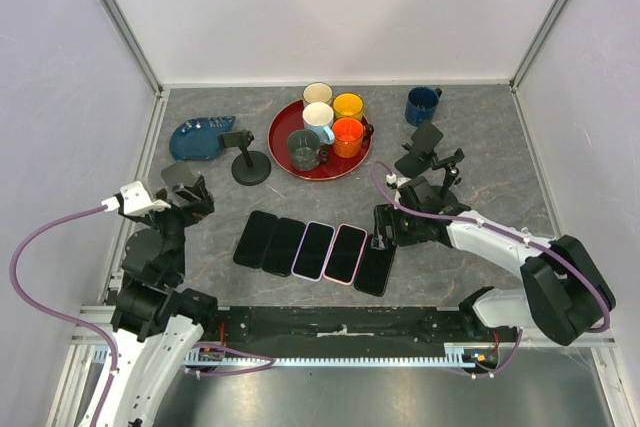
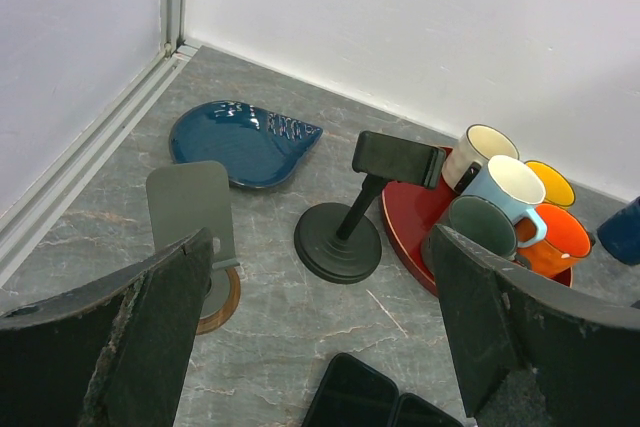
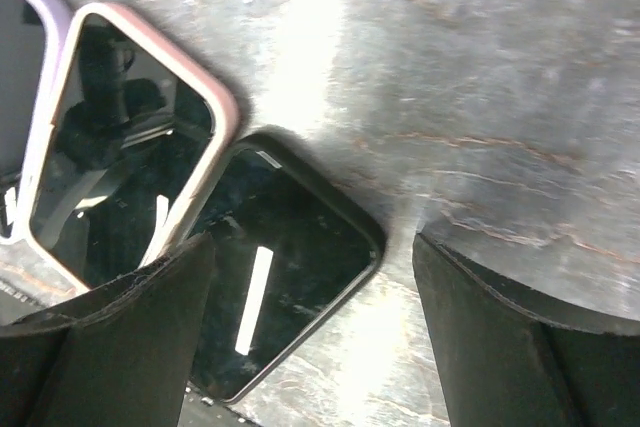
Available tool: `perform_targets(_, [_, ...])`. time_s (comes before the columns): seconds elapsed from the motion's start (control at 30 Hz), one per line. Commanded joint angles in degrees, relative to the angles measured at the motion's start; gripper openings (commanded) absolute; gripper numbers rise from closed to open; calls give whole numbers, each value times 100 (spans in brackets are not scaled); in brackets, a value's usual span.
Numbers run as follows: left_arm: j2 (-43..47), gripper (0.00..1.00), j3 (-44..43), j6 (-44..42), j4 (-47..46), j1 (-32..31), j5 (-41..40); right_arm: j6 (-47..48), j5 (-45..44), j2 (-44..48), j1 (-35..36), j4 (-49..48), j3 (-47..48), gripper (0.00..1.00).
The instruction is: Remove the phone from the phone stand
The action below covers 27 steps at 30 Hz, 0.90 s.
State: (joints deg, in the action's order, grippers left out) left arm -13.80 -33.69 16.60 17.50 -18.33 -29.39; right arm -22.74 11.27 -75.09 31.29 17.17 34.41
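Observation:
A black phone (image 3: pixel 285 282) lies flat on the table, at the right end of a row of several phones (image 1: pixel 313 250). My right gripper (image 3: pixel 310 252) is open just above its top corner, fingers on either side and not touching it. In the top view the right gripper (image 1: pixel 383 232) hovers over that phone (image 1: pixel 375 272). Behind it stands a black phone stand (image 1: pixel 432 157); I cannot tell if anything rests on it. My left gripper (image 1: pixel 195 199) is open at the left with nothing between its fingers (image 2: pixel 175 317).
An empty black clamp stand (image 2: pixel 345 232) and a grey plate stand on a wooden base (image 2: pixel 190 212) are near the left gripper. A red tray (image 1: pixel 282 162) of mugs, a blue mug (image 1: pixel 422 104) and a blue dish (image 1: pixel 200 137) sit at the back.

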Motion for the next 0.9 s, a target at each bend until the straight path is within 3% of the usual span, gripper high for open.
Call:
perform_targets(0.0, [0, 95, 12, -78, -106, 40, 38, 24, -1055, 117, 0, 638, 223, 91])
perform_targets(0.2, [-26, 95, 12, -78, -80, 40, -58, 225, -1364, 555, 9, 955, 583, 98])
perform_targets(0.37, [-78, 95, -190, -157, 95, 40, -260, 577, -1794, 1294, 0, 1174, 1251, 98])
perform_targets(0.6, [-88, 96, -1558, -693, 1044, 40, -366, 1298, -3208, 2716, 0, 1184, 2638, 98])
perform_targets(0.87, [290, 100, -2852, -1449, 1283, 40, -621, 2098, -4931, 4158, 0, 692, 2887, 98])
